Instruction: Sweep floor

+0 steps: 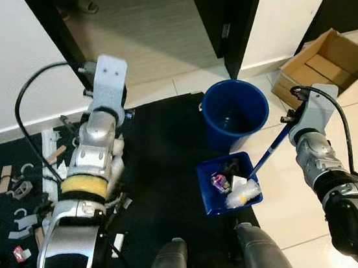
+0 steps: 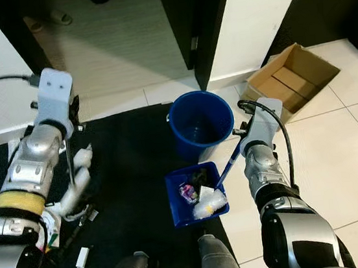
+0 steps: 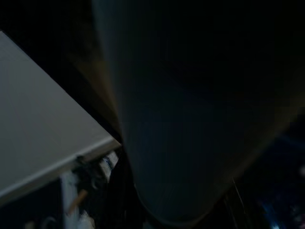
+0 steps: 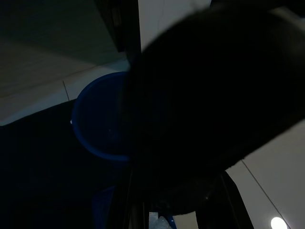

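Note:
A blue dustpan [image 1: 227,183] rests on the edge of a black mat [image 1: 161,149], holding bits of white and coloured litter. Its long blue handle [image 1: 269,152] slants up to my right gripper [image 1: 291,127], which is shut on it under the wrist. My left gripper [image 2: 67,140] is over the mat's left part, shut on the thin handle of a white brush [image 2: 80,177] whose head hangs by the mat. Scattered litter [image 1: 16,193] lies on the mat's left side. Both wrist views are very dark; the right one faintly shows the blue bucket [image 4: 100,119].
A blue bucket [image 1: 235,112] stands just beyond the dustpan. An open cardboard box [image 1: 321,64] sits on the pale tiles at the far right. A dark door frame [image 1: 235,29] and white walls rise behind. My own legs [image 1: 175,265] are at the near edge.

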You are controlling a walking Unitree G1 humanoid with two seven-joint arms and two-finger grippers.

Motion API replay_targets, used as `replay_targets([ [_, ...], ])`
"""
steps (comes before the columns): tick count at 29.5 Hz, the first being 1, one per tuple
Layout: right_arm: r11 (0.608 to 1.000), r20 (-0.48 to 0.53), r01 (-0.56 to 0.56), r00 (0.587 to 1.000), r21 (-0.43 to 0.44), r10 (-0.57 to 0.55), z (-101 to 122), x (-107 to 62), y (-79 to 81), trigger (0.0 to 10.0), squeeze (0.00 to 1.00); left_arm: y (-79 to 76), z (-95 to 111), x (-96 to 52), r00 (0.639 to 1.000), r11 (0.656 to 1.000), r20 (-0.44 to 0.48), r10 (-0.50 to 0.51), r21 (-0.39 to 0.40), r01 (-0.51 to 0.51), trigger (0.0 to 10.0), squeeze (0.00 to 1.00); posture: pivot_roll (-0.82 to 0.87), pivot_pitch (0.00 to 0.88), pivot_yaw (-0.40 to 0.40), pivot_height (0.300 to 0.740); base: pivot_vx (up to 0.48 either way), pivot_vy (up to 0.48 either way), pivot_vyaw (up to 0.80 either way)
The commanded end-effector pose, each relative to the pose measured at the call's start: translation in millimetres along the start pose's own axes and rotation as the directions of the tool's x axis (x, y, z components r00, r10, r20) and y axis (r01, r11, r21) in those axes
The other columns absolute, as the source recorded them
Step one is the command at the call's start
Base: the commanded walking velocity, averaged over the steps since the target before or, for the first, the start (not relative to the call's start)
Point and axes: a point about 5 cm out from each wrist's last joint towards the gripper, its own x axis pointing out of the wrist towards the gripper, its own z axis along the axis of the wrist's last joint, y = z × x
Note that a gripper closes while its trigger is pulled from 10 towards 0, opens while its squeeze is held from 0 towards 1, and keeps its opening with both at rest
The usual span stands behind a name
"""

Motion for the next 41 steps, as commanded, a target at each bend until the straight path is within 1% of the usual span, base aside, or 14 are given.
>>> replay_targets([
  [1, 0.999, -0.032, -0.002, 0.999, 0.054, 0.004, -7, -1.9, -1.3, 10.0, 0.0, -6.9, -1, -0.8, 1.0, 1.0, 0.03, -0.002, -0.009, 0.002, 10.0, 0.0, 0.06, 0.05, 0.001, 0.74, 0.0, 0.0, 0.0],
  [3, 0.995, -0.033, -0.006, 0.999, 0.1, 0.009, -4, -0.8, -2.4, 10.0, 0.0, -9.8, -11, -3.9, 1.0, 1.0, 0.009, 0.017, -0.023, -0.016, 10.0, 0.0, 0.06, 0.049, 0.004, 0.74, 0.0, 0.0, 0.0],
  [7, 0.992, -0.024, -0.008, 1.0, 0.129, 0.011, 2, 1.1, -4.2, 10.0, 0.0, -11.4, -14, -5.4, 1.0, 0.999, 0.004, 0.02, -0.027, -0.02, 10.0, 0.0, 0.05, 0.049, 0.006, 0.74, 0.0, 0.0, 0.0],
  [11, 0.986, -0.006, -0.008, 1.0, 0.166, 0.009, 13, 4.1, -7.9, 10.0, 0.0, -12.1, -19, -6.8, 1.0, 1.0, -0.002, 0.011, 0.002, -0.011, 10.0, 0.0, 0.05, 0.047, 0.006, 0.74, 0.0, 0.0, 0.0],
  [14, 0.983, 0.001, -0.012, 1.0, 0.184, 0.012, 20, 5.3, -11.3, 10.0, 0.0, -8.5, -25, -7.5, 1.0, 1.0, -0.012, 0.027, -0.001, -0.027, 10.0, 0.0, 0.04, 0.044, 0.006, 0.74, 0.0, 0.0, 0.0],
  [17, 0.983, 0.004, -0.013, 1.0, 0.182, 0.012, 21, 5.3, -12.4, 10.0, 0.0, -7.2, -26, -7.8, 0.999, 1.0, -0.012, 0.03, 0.008, -0.03, 10.0, 0.0, 0.04, 0.043, 0.006, 0.74, 0.0, 0.0, 0.0],
  [19, 0.989, 0.018, -0.03, 0.999, 0.146, 0.028, 28, 5.4, -17.8, 10.0, 0.0, 1.5, -29, -8.2, 0.998, 0.998, -0.02, 0.056, 0.008, -0.056, 10.0, 0.0, 0.03, 0.042, 0.007, 0.74, 0.0, 0.0, 0.0],
  [21, 0.989, 0.018, -0.03, 0.999, 0.146, 0.028, 28, 5.4, -17.8, 10.0, 0.0, 1.5, -29, -8.2, 0.998, 0.998, -0.02, 0.056, 0.008, -0.056, 10.0, 0.0, 0.03, 0.042, 0.007, 0.74, 0.0, 0.0, 0.0],
  [27, 0.991, 0.027, -0.056, 0.998, 0.124, 0.053, 39, 5.1, -24.8, 10.0, 0.0, 13.1, -33, -8.4, 0.994, 0.995, -0.04, 0.098, 0.021, -0.097, 10.0, 0.0, 0.02, 0.043, 0.006, 0.74, 0.0, 0.0, 0.0],
  [33, 0.989, -0.023, -0.007, 1.0, 0.148, 0.011, 25, -3.2, -41.3, 10.0, 0.0, 7.7, -36, -7.9, 0.993, 0.993, -0.052, 0.107, -0.043, -0.109, 10.0, 0.0, 0.01, 0.041, 0.004, 0.74, 0.0, 0.0, 0.0],
  [35, 0.989, -0.023, -0.007, 1.0, 0.148, 0.011, 25, -3.2, -41.3, 10.0, 0.0, 7.7, -36, -7.9, 0.993, 0.993, -0.052, 0.107, -0.043, -0.109, 10.0, 0.0, 0.01, 0.041, 0.004, 0.74, 0.0, 0.0, 0.0],
  [38, 0.988, -0.046, 0.016, 0.999, 0.152, -0.009, 16, -10.2, -49.5, 10.0, 0.0, 4.5, -37, -7.6, 0.994, 0.994, -0.054, 0.099, -0.049, -0.102, 10.0, 0.0, 0.0, 0.041, 0.008, 0.74, 0.0, 0.0, 0.0],
  [39, 0.987, -0.055, 0.038, 0.998, 0.156, -0.029, 12, -16.5, -58.6, 10.0, 0.0, 2.0, -37, -6.8, 0.995, 0.995, -0.053, 0.088, -0.046, -0.091, 10.0, 0.0, 0.0, 0.041, 0.009, 0.74, 0.0, 0.0, 0.0],
  [41, 0.986, -0.055, 0.05, 0.998, 0.162, -0.041, 12, -19.2, -63.8, 10.0, 0.0, 1.1, -37, -6.5, 0.995, 0.995, -0.052, 0.086, -0.046, -0.088, 10.0, 0.0, 0.0, 0.04, 0.01, 0.74, 0.0, 0.0, 0.0],
])
